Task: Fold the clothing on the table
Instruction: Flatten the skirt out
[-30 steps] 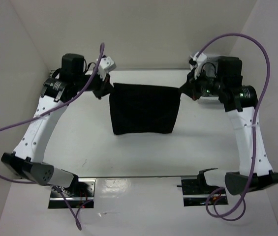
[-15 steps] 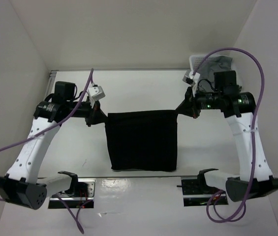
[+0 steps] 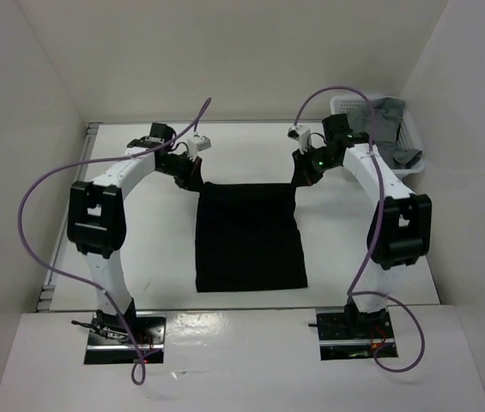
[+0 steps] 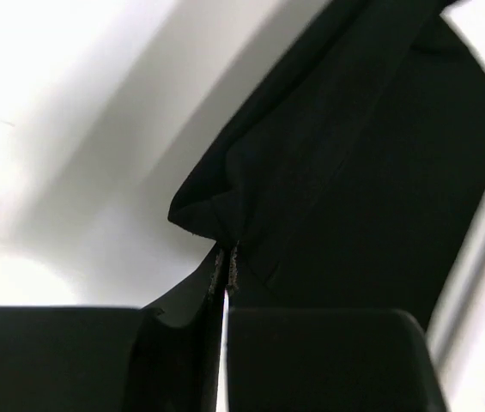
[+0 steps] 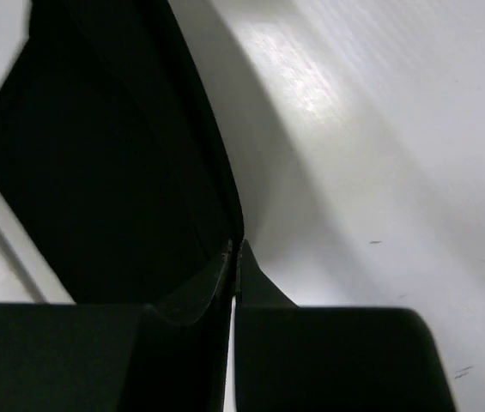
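The black clothing (image 3: 249,239) lies spread as a rectangle on the white table (image 3: 139,232), its near edge by the arm bases. At its far left corner my left gripper (image 3: 197,182) is shut on the cloth, pinching a bunched black fold (image 4: 216,215). My right gripper (image 3: 297,178) is shut on the far right corner, where the hem (image 5: 229,202) runs into the closed fingertips. Both corners sit low over the tabletop. The rest of the garment stretches away from each wrist camera.
A white lattice basket (image 3: 411,137) holding a grey garment (image 3: 385,113) stands at the back right corner. White walls enclose the table. Purple cables (image 3: 45,184) loop off both arms.
Both arms have moved down, carrying the top edge of the clothing toward the table. The cloth hung between them a second ago and now lies laid out on the table.
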`<state>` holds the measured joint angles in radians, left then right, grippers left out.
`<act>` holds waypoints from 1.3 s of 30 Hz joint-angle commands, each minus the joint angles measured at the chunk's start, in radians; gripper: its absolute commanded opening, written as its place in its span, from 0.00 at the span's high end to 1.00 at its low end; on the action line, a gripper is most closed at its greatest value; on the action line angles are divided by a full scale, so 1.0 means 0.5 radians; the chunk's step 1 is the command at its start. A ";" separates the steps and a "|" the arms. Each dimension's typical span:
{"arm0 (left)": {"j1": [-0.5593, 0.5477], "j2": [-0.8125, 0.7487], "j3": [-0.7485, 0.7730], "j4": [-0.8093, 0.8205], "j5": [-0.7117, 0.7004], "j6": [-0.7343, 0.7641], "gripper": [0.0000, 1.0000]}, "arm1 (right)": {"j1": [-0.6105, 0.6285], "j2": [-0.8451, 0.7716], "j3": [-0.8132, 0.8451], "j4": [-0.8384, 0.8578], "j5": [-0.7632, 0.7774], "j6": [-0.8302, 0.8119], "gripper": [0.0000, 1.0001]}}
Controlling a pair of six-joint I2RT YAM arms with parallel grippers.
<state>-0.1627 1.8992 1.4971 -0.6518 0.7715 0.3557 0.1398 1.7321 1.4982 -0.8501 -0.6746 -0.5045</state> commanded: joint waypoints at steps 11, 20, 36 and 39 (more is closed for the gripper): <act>0.074 0.625 0.739 0.288 -0.227 -0.162 1.00 | 0.033 0.800 0.798 0.360 0.401 0.079 1.00; 0.092 0.843 1.019 0.389 -0.417 -0.380 0.41 | 0.033 1.082 1.148 0.433 0.747 0.251 0.49; 0.093 0.353 0.445 0.561 -0.853 -0.782 0.00 | 0.306 0.362 0.397 0.519 1.220 0.448 0.15; -0.009 0.353 0.393 0.598 -0.853 -0.764 0.00 | 0.306 0.282 0.213 0.495 1.181 0.423 0.14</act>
<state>-0.1051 2.1132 1.7142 -0.4057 0.3359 -0.0120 0.2996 1.9182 1.6772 -0.5838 -0.0925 -0.2699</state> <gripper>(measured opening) 0.995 0.860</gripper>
